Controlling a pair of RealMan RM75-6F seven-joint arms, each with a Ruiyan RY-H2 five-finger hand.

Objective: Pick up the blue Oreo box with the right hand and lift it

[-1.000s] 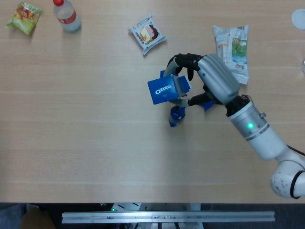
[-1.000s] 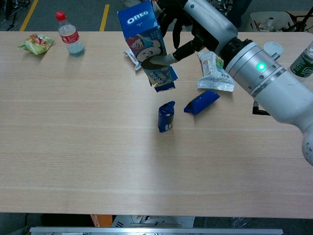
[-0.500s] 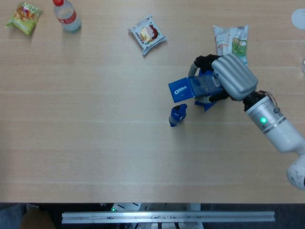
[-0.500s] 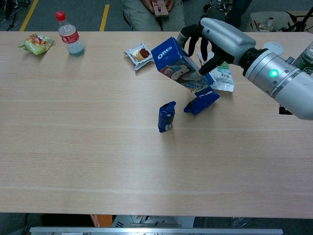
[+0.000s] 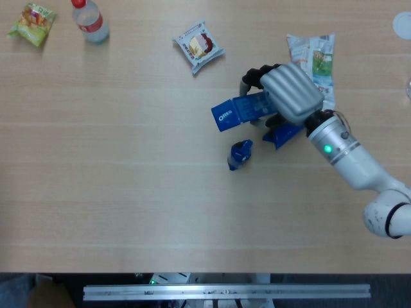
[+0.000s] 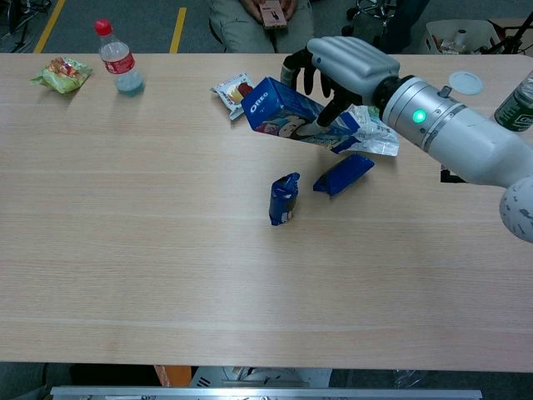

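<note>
My right hand (image 5: 290,93) (image 6: 346,62) grips the blue Oreo box (image 5: 239,113) (image 6: 287,114) from the right, fingers wrapped over its right end. The box lies nearly flat, its closed end pointing left, and the chest view shows it held a little above the table. My left hand appears in neither view.
Below the box a small blue packet (image 5: 239,154) (image 6: 283,198) stands upright and a blue wrapper (image 5: 284,134) (image 6: 343,173) lies flat. A white-green pouch (image 5: 313,61) lies behind my hand. A cookie pack (image 5: 198,45), a bottle (image 5: 89,20) and a green bag (image 5: 31,23) sit further left.
The box came down from high above the table and tipped from upright to nearly flat. My right hand swung right, then back left with it.
</note>
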